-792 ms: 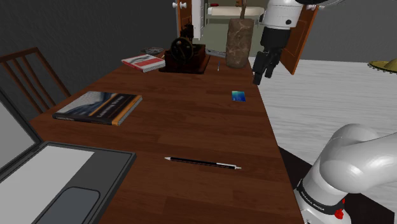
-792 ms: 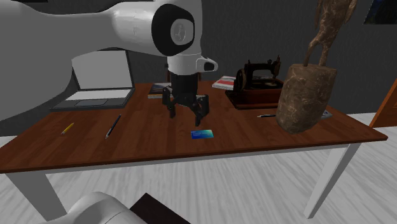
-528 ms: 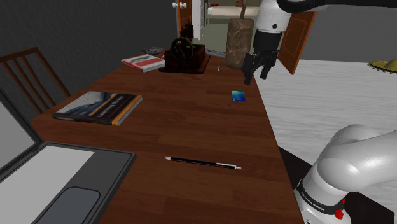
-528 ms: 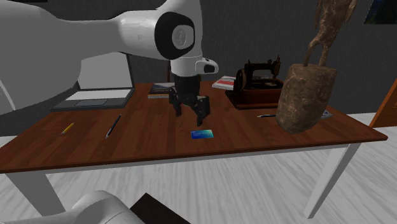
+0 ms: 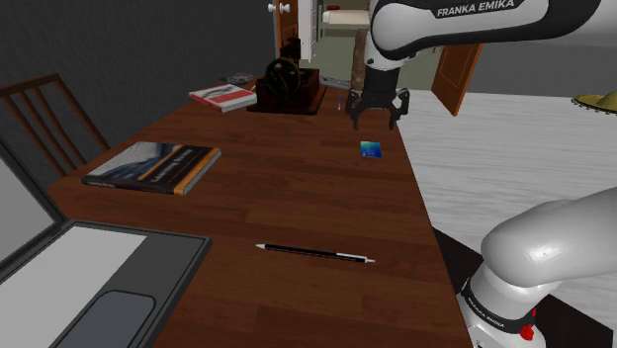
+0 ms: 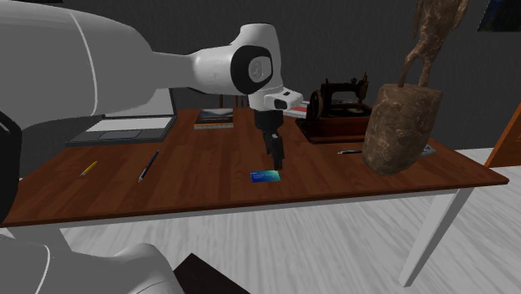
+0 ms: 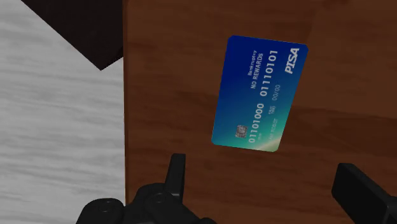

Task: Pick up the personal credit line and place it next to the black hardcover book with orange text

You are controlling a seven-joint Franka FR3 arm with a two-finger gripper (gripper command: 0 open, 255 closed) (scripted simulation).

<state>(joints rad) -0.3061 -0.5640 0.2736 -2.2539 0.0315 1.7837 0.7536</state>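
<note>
The credit card (image 5: 372,149) is blue-green with white digits and lies flat on the brown wooden table (image 5: 297,198), close to the table's edge (image 7: 125,127). My gripper (image 5: 375,119) hangs open a little above the table, just beyond the card. In the wrist view the card (image 7: 261,92) lies ahead of the gripper (image 7: 267,191), in line with the gap between its spread fingers (image 7: 175,178). From the second exterior view the gripper (image 6: 275,159) hovers just over the card (image 6: 266,175). The black book with the orange band (image 5: 153,166) lies at the shoulder view's left.
A black pen (image 5: 314,254) and an open laptop (image 5: 89,287) are near the front. A sewing machine (image 5: 285,84), a red-and-white book (image 5: 223,96) and a brown sculpture (image 6: 405,125) stand at the far end. A yellow pencil (image 6: 88,168) lies by the laptop. A wooden chair (image 5: 40,109) stands beside the table.
The gripper has swung toward the shoulder view's left and come down from beside the table to just above the card, turning about its wrist. The card has not moved.
</note>
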